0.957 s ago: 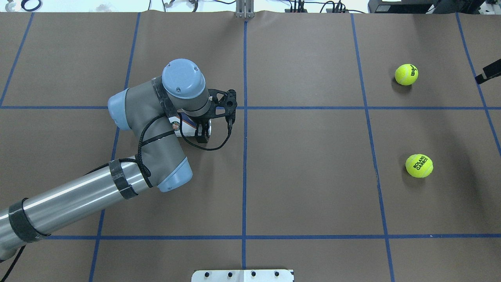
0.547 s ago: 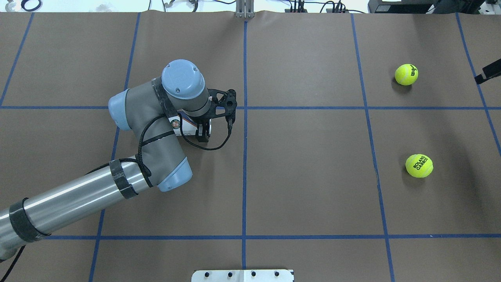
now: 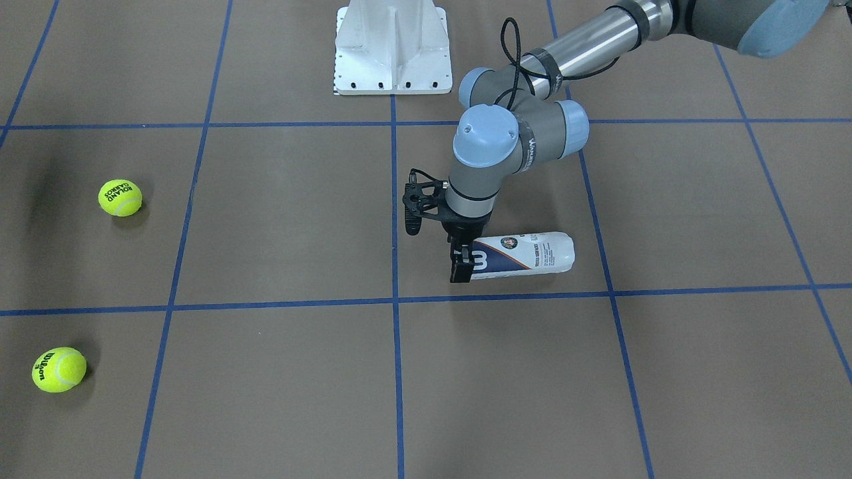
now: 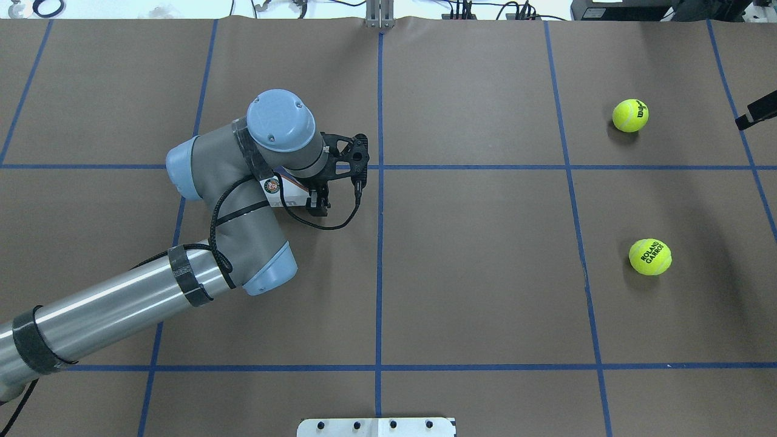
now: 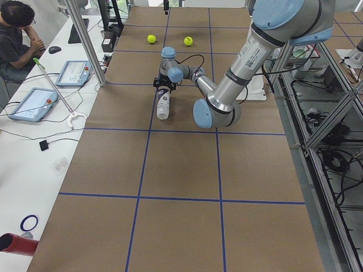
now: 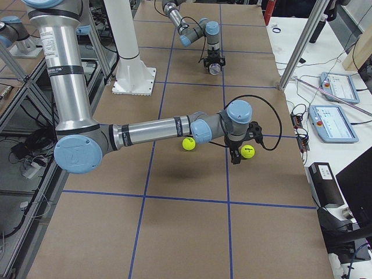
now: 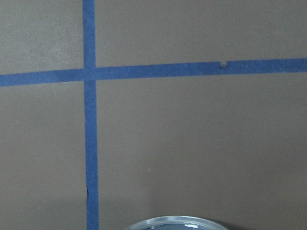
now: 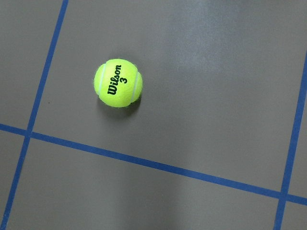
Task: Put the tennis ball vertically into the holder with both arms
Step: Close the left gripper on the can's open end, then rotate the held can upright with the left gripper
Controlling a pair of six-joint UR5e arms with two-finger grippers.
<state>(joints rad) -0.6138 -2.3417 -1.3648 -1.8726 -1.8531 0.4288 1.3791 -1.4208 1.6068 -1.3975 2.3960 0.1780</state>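
Now, start at the left side of the overhead view. Your left gripper (image 4: 317, 203) points straight down at the table (image 4: 485, 273). Its two fingers sit wide apart on the open end of the holder (image 3: 526, 253), one on each side, and it looks like they are pinching it. The holder is lying down flat on its side. Its long way runs side to side across the table, from the shiny rim at the gripper out toward the robot's left. The left wrist view shows only a thin curve of that rim at the bottom.

So this is the big thing to watch: the holder is flat, and it has to stand up with the open end on top. The left arm is the one right on it. I think that arm has to tip it up.

Move to the right now. The middle of the table has nothing for the task. Far over sit two balls, well apart from the holder. The Wilson ball (image 4: 630, 115) is farther from the robot. The Roland Garros ball (image 4: 650, 257) is closer.

Your right gripper (image 6: 234, 156) hangs just beside the Wilson ball, above the table. You cannot tell if its fingers are wide or narrow. That arm is the near one for picking up a ball.
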